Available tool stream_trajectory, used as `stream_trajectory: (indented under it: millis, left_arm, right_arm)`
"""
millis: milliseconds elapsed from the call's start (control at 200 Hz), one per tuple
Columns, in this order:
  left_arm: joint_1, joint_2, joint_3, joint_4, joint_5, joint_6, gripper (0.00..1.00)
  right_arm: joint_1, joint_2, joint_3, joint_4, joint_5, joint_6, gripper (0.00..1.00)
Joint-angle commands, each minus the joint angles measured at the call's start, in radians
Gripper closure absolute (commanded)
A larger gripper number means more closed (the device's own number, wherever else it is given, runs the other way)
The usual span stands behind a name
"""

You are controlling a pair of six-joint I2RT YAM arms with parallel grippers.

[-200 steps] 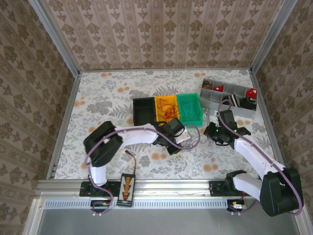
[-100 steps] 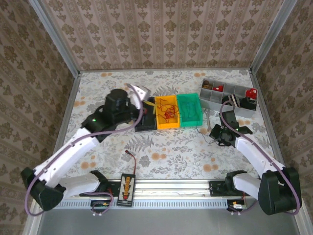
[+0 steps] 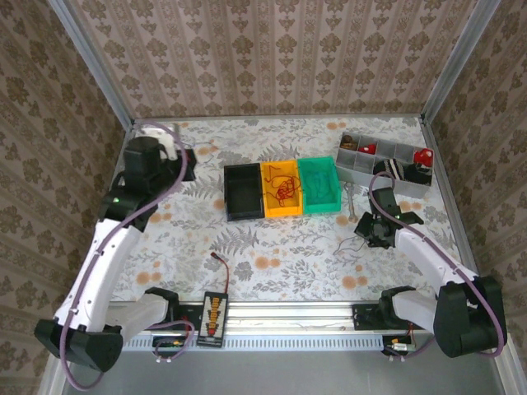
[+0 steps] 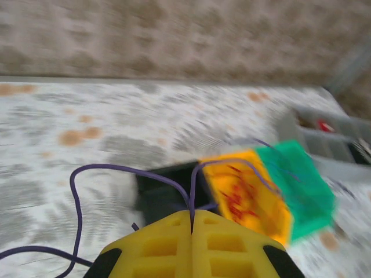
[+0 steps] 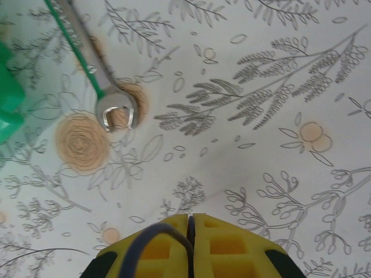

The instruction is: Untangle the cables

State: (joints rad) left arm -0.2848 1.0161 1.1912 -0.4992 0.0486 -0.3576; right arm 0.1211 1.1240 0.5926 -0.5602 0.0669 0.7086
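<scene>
Cables (image 4: 104,166) clamped in left pincer (image 4: 192,215) near table's (image 3: 288,247) far-left edge and in right pincer (image 5: 189,219) beside wrench (image 5: 80,43).

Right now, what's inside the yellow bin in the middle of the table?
A tangle of thin red wires lies in the yellow bin, with bare yellow floor around it. Whatever sits beneath the tangle is covered, and the strands are too fine to count.

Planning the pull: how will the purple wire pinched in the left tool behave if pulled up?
Probably floppy: the purple wire leaves the shut left tool in loose loops. Likely very light, being so thin. It might slip from the pinch if tugged hard.
</scene>
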Motion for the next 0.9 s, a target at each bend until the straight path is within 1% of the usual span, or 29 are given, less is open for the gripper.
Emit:
stream_trajectory:
  millis: [0, 170, 275, 480, 715, 895]
  left_arm:
    - [0.07, -0.039, 0.033, -0.014, -0.028, -0.079, 1.0]
    - [0.08, -0.019, 0.036, 0.015, 0.11, -0.093, 1.0]
    - [0.078, -0.007, 0.058, 0.013, 0.168, -0.095, 1.0]
    - [0.065, -0.004, 0.068, 0.032, 0.189, -0.106, 1.0]
    - [-0.002, 0.029, 0.038, 0.058, 0.18, -0.108, 1.0]
    - [-0.026, 0.059, -0.001, 0.111, 0.168, -0.118, 1.0]
  right_arm:
    - [-0.011, -0.003, -0.028, -0.04, 0.046, 0.015, 1.0]
    - [-0.011, -0.016, -0.041, -0.017, 0.008, 0.017, 1.0]
    - [-0.012, -0.021, -0.04, -0.006, -0.007, 0.01, 1.0]
    - [-0.011, -0.02, -0.036, 0.019, -0.045, 0.002, 1.0]
    - [-0.011, -0.026, -0.025, 0.017, -0.05, -0.012, 1.0]
    - [-0.011, -0.029, -0.024, 0.016, -0.053, -0.016, 1.0]
